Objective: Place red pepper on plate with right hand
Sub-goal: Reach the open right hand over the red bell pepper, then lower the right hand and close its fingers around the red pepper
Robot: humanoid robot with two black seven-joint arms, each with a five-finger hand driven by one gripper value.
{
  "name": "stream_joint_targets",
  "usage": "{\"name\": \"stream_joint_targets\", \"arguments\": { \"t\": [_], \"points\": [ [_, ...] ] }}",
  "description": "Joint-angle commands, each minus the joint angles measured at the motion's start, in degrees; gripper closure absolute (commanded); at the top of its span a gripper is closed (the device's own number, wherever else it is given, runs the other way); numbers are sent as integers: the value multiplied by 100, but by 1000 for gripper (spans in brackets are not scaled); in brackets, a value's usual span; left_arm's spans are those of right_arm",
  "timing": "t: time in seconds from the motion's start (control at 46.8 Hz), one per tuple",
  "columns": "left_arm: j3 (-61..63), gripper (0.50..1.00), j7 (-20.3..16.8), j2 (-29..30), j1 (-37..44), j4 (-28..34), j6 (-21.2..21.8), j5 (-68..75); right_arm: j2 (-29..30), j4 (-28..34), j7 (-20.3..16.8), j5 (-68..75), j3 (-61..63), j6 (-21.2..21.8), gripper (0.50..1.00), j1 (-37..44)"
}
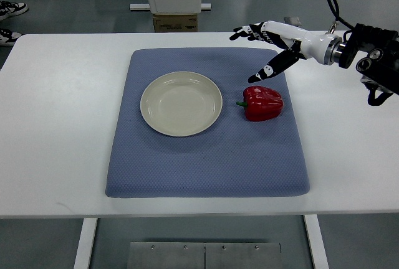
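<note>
The right hand (265, 48), fingers spread and empty, hovers beyond the pepper (262, 103), which lies beside the plate (181, 103); next it must descend and grasp.

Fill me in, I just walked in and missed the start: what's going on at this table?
A humanoid robot's right hand reaches in from the right, fingers spread, holding nothing, poised just beyond a red pepper. The pepper lies on its side on a blue mat, stem pointing toward an empty cream plate to its left. Pepper and plate are apart. The pepper has not been picked up yet, and the left arm is not visible.
</note>
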Motion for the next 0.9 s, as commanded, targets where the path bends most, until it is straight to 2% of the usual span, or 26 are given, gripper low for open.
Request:
{"name": "stream_joint_targets", "arguments": {
  "t": [0.0, 0.128, 0.385, 0.705, 0.876],
  "points": [
    [0, 500, 0, 0, 0, 0, 0, 1, 2, 67, -1, -150, -21, -6, 509, -27],
    [0, 500, 0, 0, 0, 0, 0, 1, 20, 93, -1, -308, -381, -93, 515, 8],
    [0, 500, 0, 0, 0, 0, 0, 1, 213, 85, 122, -466, -1049, -831, 515, 35],
    [0, 500, 0, 0, 0, 0, 0, 1, 231, 58, 78, -475, -1392, -893, 517, 26],
    [0, 500, 0, 0, 0, 0, 0, 1, 231, 32, 78, -475, -1656, -1148, 519, 0]
  ]
}}
